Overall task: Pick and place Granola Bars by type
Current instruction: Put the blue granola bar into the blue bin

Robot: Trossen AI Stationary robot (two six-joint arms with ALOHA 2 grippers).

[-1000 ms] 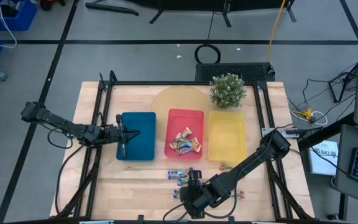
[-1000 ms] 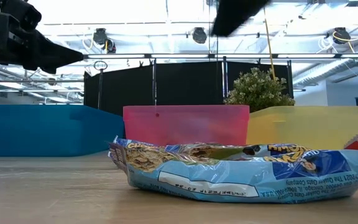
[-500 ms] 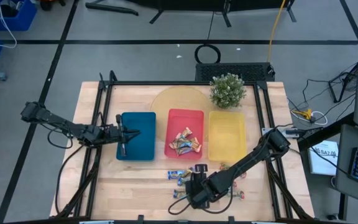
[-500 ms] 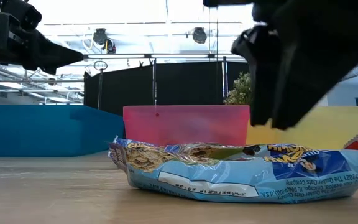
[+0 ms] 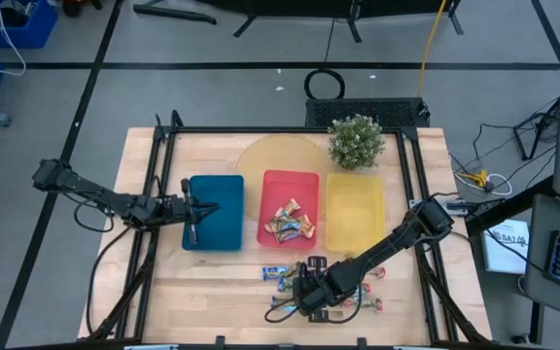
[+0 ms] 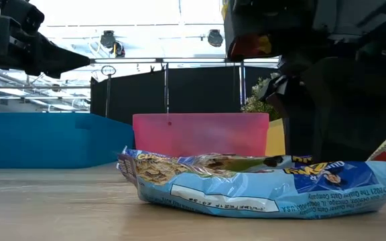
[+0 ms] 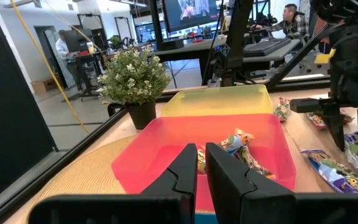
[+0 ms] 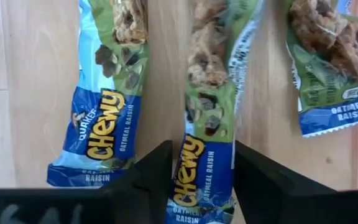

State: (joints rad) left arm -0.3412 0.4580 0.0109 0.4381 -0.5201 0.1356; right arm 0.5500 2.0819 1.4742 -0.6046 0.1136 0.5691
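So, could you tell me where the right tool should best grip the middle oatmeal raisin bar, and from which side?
Probably from straight above, across its narrow width near the blue "Chewy" end. The middle bar lies flat and lengthwise on the table, with bare wood along both long edges, and the right tool already straddles it there with fingers open. The neighbouring bar lies clear of that gap.

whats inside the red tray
The red tray holds a small heap of wrapped granola bars toward its near end; the far part of its floor is bare. Whether more bars lie under that heap cannot be seen.
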